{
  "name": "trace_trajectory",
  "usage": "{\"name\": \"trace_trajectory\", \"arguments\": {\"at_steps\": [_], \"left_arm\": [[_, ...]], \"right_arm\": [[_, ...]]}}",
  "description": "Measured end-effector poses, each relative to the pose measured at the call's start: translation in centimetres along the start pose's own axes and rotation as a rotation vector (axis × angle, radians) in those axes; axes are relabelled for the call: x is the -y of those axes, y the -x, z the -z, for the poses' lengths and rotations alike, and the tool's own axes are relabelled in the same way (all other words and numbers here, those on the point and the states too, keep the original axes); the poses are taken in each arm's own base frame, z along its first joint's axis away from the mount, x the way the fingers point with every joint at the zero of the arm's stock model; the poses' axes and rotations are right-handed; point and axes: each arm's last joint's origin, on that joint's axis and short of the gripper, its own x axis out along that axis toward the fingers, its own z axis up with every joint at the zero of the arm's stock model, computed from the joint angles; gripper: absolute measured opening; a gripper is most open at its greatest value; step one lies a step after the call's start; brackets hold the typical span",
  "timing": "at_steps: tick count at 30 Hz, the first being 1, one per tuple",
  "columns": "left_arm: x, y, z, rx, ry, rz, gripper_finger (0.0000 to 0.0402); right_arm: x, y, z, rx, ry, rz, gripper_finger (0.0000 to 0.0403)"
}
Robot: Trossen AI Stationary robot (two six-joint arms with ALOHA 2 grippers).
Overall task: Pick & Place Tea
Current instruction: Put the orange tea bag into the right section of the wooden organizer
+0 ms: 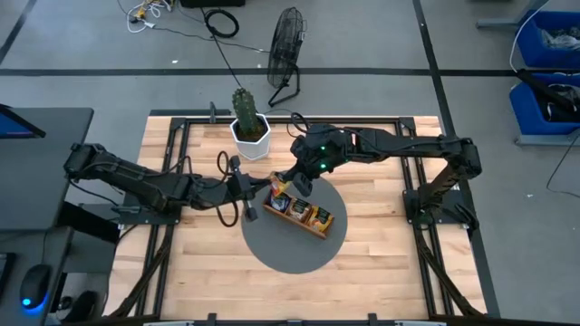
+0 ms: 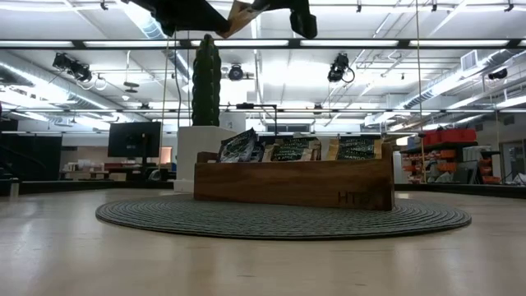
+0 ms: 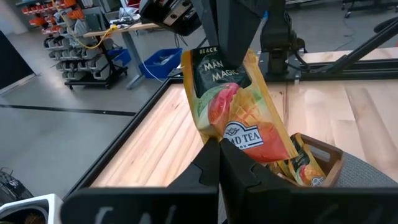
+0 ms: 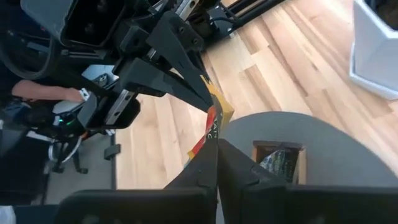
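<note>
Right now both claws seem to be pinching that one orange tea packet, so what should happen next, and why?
Probably the left gripper should let go. Both it and the right gripper are shut on the same orange mango tea packet, held in the air beside the wooden tray. Once it is released, the right arm could carry the packet on alone.

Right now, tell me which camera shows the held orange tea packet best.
Left wrist view: the orange tea packet faces it, label legible. Right wrist shows it edge-on; high view, a speck; low view, a corner.
</note>
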Motion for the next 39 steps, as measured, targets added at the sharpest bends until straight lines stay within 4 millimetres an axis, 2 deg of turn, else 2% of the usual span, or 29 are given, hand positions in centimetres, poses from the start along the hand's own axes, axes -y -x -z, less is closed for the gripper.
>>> {"name": "trace_trajectory", "arguments": {"at_steps": [8, 12, 16, 23, 32, 39], "left_arm": [[-0.1, 0.0, -0.1, 0.007, 0.077, -0.027, 0.0004], [0.0, 0.2, -0.3, 0.018, 0.113, -0.021, 0.0025], [0.5, 0.3, 0.3, -0.015, 0.085, -0.004, 0.0057], [0.8, 0.7, 0.1, -0.002, 0.138, 0.012, 0.0106], [0.7, 0.6, 0.1, -0.006, 0.167, 0.002, 0.0131], [0.7, 0.6, 0.1, -0.004, 0.169, 0.002, 0.0129]], "right_arm": [[0.0, 0.7, -0.2, 0.060, 0.036, 0.078, 0.0001], [-0.2, 2.0, -0.3, 0.082, 0.050, 0.108, 0.0001], [-0.3, 4.4, 0.0, 0.092, 0.054, 0.179, 0.0001], [-1.9, 6.1, 2.6, -0.057, 0.070, 0.209, 0.0000], [-3.4, 1.6, 9.9, -0.236, 0.066, 0.206, 0.0000], [-1.4, -1.6, 14.3, -0.212, -0.041, 0.296, 0.0000]]}}
